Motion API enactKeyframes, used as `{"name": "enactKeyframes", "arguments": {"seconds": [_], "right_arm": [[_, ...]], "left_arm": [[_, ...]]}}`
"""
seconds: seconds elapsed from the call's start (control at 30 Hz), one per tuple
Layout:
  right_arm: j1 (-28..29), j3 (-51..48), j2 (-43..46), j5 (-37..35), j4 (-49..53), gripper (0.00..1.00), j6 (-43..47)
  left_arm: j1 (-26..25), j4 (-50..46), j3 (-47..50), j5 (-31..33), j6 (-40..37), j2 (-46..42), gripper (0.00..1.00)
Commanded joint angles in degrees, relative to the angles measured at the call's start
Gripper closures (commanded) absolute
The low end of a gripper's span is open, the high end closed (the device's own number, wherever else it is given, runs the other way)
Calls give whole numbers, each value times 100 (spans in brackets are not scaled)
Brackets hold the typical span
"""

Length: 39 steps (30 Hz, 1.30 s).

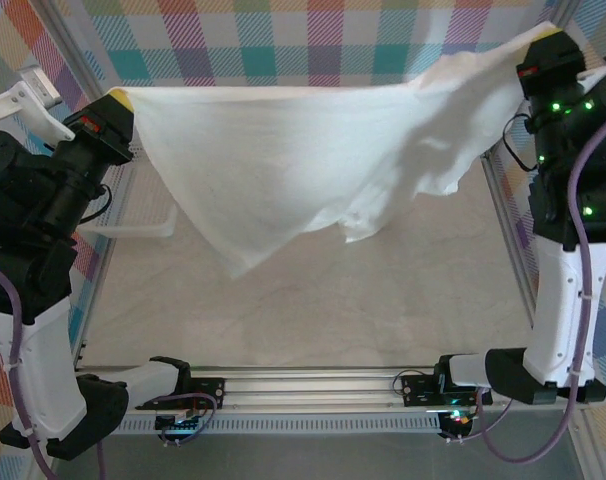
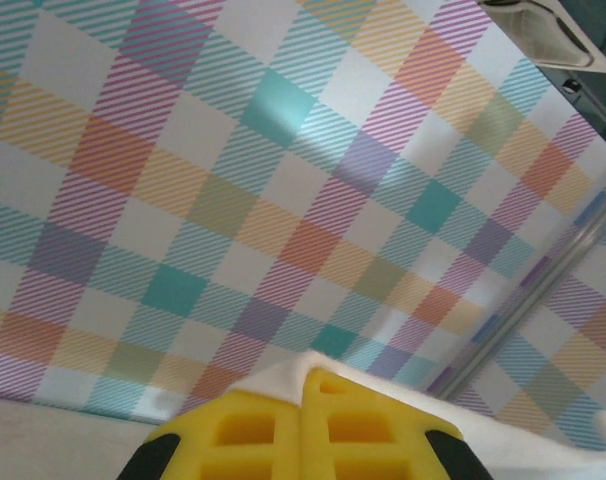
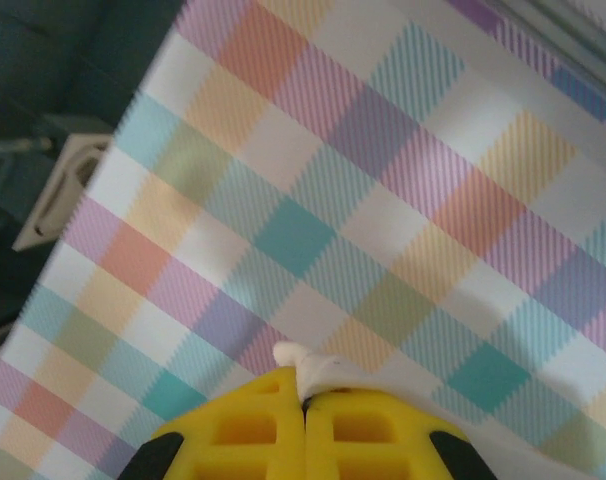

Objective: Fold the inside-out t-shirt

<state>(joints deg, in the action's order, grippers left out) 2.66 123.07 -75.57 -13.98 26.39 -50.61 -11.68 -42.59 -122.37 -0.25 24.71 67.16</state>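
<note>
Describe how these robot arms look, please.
Both are jointed: the left arm and right arm have white lower shells, black upper joints, and purple-grey cables running alongside. Green lights dot the right one. The jaws are yellow with square hollows.

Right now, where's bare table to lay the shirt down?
Bare table from the t-shirt hem to the near rail. Crowded: far half under the hanging shirt; left edge has a white plastic item.
</note>
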Motion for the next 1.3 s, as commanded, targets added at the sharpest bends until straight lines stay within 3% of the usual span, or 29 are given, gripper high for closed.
{"name": "enactKeyframes", "arguments": {"seconds": [0.0, 0.27, 0.53, 0.77, 1.0, 1.03, 1.07, 1.1, 1.13, 1.27], "right_arm": [[-28, 429, 124, -308, -627, 100, -5], [-31, 1356, -18, -112, -527, 100, 435], [-29, 1357, -441, -131, -532, 100, 679], [-28, 1314, -1944, 266, -329, 100, 1312], [-2, 1704, -3914, 690, -319, 100, 1382], [4, 2086, -4354, 894, -231, 95, 1484], [6, 2677, -4858, 1129, 8, 84, 1639], [9, 3266, -5260, 1295, 257, 75, 1787], [7, 3781, -5636, 1443, 465, 70, 1886], [-6, 3510, -5526, 1743, 677, 61, 2007]], "left_arm": [[43, -13, -153, 357, -208, -134, 100], [43, 46, 89, 362, -22, -356, 100], [37, -101, 163, 714, -113, -49, 100], [124, 296, 719, 935, -391, 1209, 100], [649, 1405, 568, 601, -96, 3552, 97], [726, 1510, 348, 450, -103, 4016, 82], [801, 1490, -60, 304, -137, 4462, 72], [869, 1311, -524, 172, -153, 4842, 66], [928, 1055, -1106, -2, -189, 5232, 63], [996, 198, -2620, -607, -385, 5815, 60]]}}
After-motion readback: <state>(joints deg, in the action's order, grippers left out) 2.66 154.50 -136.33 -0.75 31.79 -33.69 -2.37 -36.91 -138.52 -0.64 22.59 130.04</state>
